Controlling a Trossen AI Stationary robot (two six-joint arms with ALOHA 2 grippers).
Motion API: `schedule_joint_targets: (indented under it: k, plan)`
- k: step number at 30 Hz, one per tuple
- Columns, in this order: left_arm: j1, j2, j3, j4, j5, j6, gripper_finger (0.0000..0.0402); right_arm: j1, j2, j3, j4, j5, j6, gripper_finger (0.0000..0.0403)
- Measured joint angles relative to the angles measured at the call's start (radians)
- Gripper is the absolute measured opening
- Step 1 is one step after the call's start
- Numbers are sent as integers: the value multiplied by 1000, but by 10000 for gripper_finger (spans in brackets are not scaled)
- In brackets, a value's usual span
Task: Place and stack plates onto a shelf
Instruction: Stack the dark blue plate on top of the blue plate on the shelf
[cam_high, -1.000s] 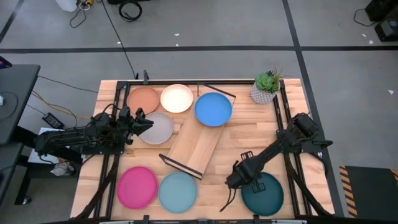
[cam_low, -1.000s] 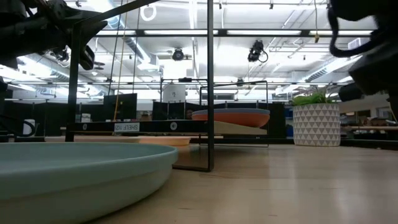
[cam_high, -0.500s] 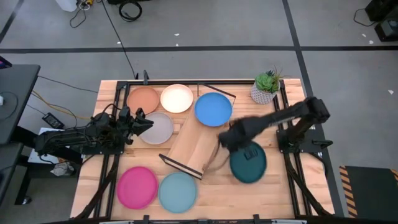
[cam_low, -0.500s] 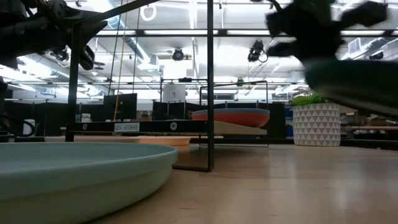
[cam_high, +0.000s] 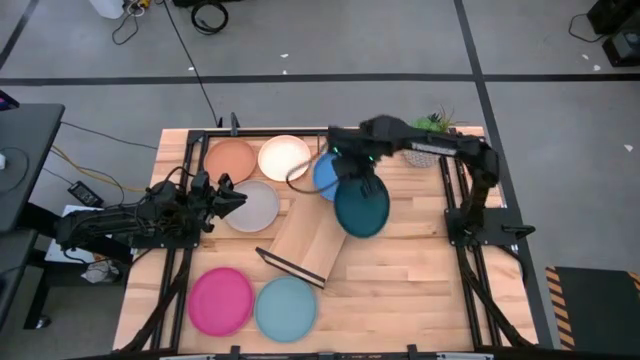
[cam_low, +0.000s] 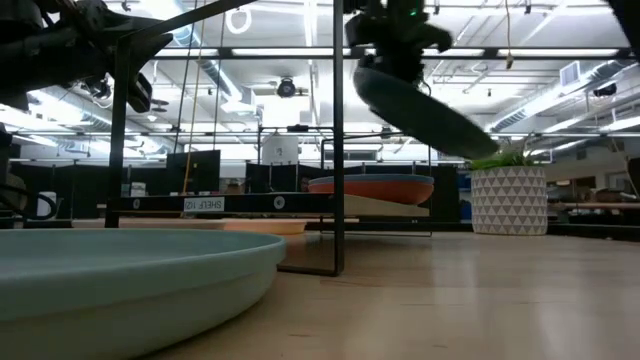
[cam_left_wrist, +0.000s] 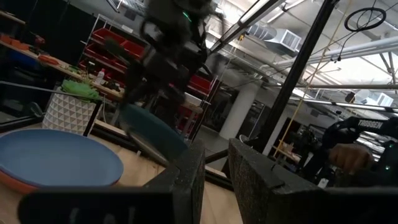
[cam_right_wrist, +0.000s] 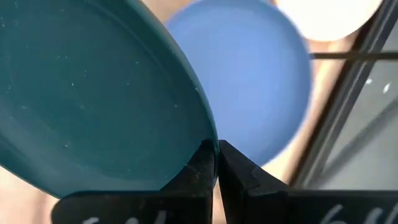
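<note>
Right pincer (cam_high: 352, 172) clamps the rim of the dark teal plate (cam_high: 361, 208), held tilted in the air above the shelf's (cam_high: 312, 237) far end, overlapping the blue plate (cam_high: 325, 172). Left pincer (cam_high: 236, 197) waits over the grey plate (cam_high: 256, 209), fingers narrowly parted, holding nothing.

The right pincer (cam_high: 352, 176) has carried the dark teal plate (cam_high: 361, 208) over the shelf (cam_high: 312, 240).

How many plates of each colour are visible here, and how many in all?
peach: 1
cream: 1
grey: 1
blue: 1
orange-red, under the blue: 1
dark teal, held by the right gripper: 1
pink: 1
light blue: 1
Total: 8
</note>
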Motion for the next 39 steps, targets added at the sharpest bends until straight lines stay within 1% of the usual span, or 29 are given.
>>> schedule_joint_targets:
  k: [3,7,8,10,13,18,25,27,31,36,39]
  plan:
    - [0,0,0,0,0,0,78,-51,59,95,1,-24,-60,12]
    - [0,0,0,0,0,0,78,-116,129,182,14,-22,-72,12]
    - [0,0,0,0,0,0,78,-128,143,196,18,-15,-73,12]
    - [0,0,0,0,0,-5,78,-145,166,219,27,34,-79,12]
    - [0,0,0,0,0,-6,78,-145,180,246,35,103,-101,12]
    - [0,0,0,0,0,-8,78,-142,179,254,70,105,-147,12]
    - [0,0,0,0,0,-8,78,-116,174,254,71,111,-192,12]
    - [0,0,0,0,0,-7,78,-90,171,254,75,114,-289,12]
    - [0,0,0,0,0,4,78,-30,172,254,84,161,-548,12]
    - [0,0,0,0,0,7,78,36,169,253,142,166,-717,12]
    - [0,0,0,0,0,7,78,62,166,253,164,165,-877,12]
